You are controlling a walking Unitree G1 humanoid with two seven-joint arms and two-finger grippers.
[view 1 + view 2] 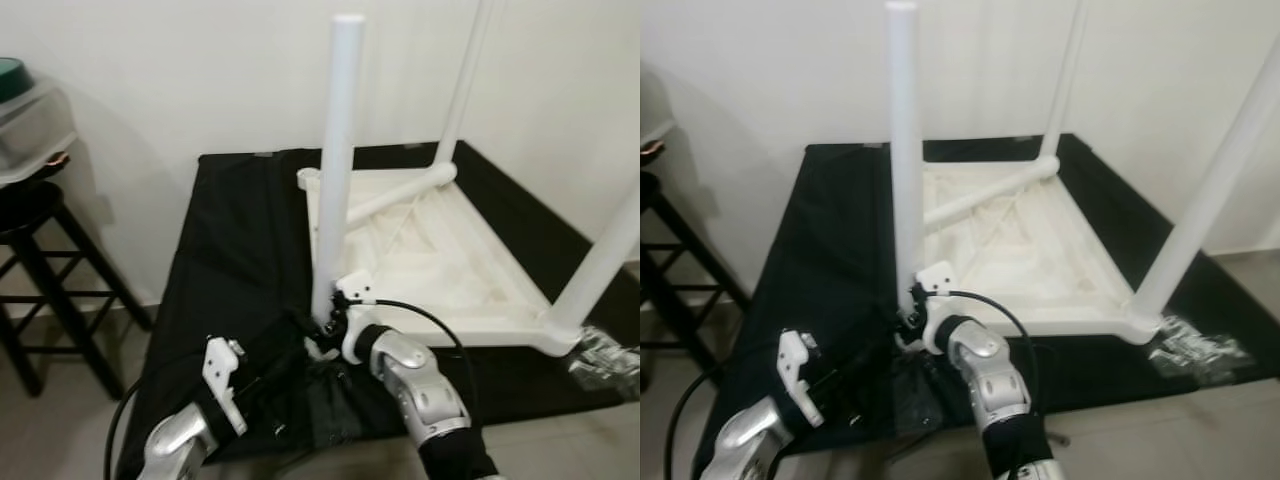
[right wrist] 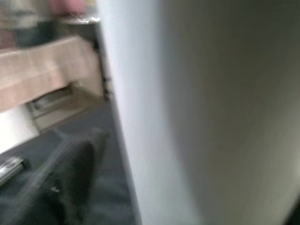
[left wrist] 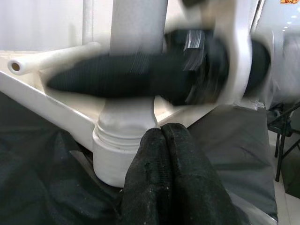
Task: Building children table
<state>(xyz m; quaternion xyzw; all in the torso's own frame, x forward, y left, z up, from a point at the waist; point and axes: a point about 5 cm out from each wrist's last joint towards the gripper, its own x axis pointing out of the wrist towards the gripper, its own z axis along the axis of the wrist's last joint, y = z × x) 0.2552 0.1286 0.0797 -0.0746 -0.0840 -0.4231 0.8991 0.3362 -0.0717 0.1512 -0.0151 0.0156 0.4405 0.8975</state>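
Both my arms reach in low. My right gripper (image 1: 325, 330) is open around the base of the near white leg (image 1: 336, 170), which stands upright in the corner socket of the upturned white table (image 1: 450, 270) on the black cloth (image 1: 240, 240). My left gripper (image 3: 161, 154), fingers pressed together empty, sits just beside that socket. A black stool (image 1: 40, 260) stands to the left.

A white table leg (image 2: 187, 112) stands very close in front of the right gripper, blurred. One black finger (image 2: 65, 183) lies just beside the leg. Beyond the finger, dark cloth (image 2: 79, 126) covers the work surface.
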